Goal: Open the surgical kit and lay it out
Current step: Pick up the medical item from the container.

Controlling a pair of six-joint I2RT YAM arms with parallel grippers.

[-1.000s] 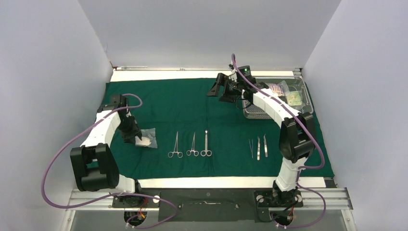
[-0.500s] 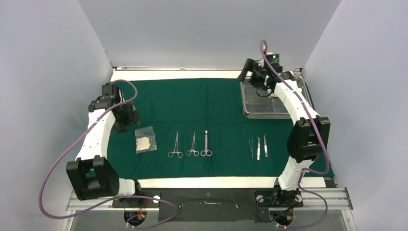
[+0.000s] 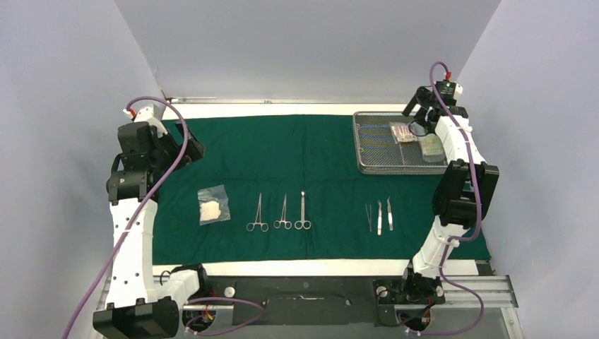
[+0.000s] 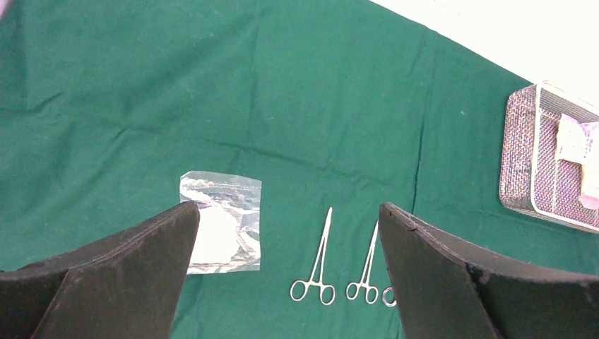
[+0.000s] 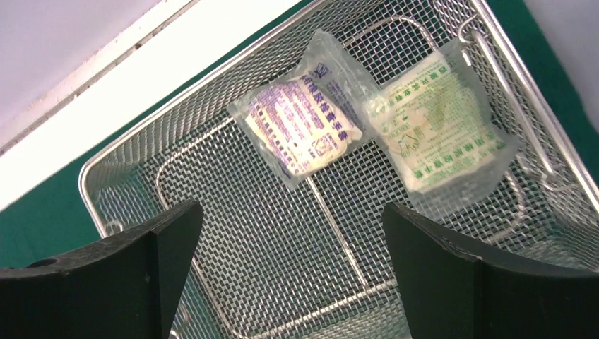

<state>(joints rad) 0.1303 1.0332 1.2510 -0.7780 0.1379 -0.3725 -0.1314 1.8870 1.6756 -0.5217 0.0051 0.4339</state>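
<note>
**Kit.** The drape (image 3: 297, 162) lies opened flat across the table (image 3: 282, 110) and covers most of it. The tray (image 3: 373, 148) stands on the drape's far right corner, directly beneath the right gripper (image 3: 418, 117). Two sealed packets rest on the mesh floor with their edges meeting: a purple-printed packet (image 5: 300, 127) and a green-printed packet (image 5: 441, 134). In the wrist view both lie ahead of that gripper's fingers, the purple one nearly centred between them.

**Right gripper.** It hangs above the tray with its jaws spread wide. Nothing sits between them and they touch nothing.

**Left gripper.** The left gripper (image 3: 185, 150) is raised over the far left part of the drape. Its jaws are also spread wide and hold nothing.

**Laid-out items.**
- A gauze packet (image 3: 213, 210) lies flat on the drape, on the near side of the left gripper and a little toward the centre. In the wrist view one finger (image 4: 127, 275) partly hides it.
- Past the packet, toward the right arm, three forceps (image 3: 283, 214) lie in a parallel row. They sit close together but apart, with their ring handles toward the near edge.
- Farther along the same line, three tweezers (image 3: 379, 217) lie side by side. They are on the near side of the tray and well apart from the right gripper.

**Rig.** A purple cable (image 3: 92, 240) loops along each arm.
</note>
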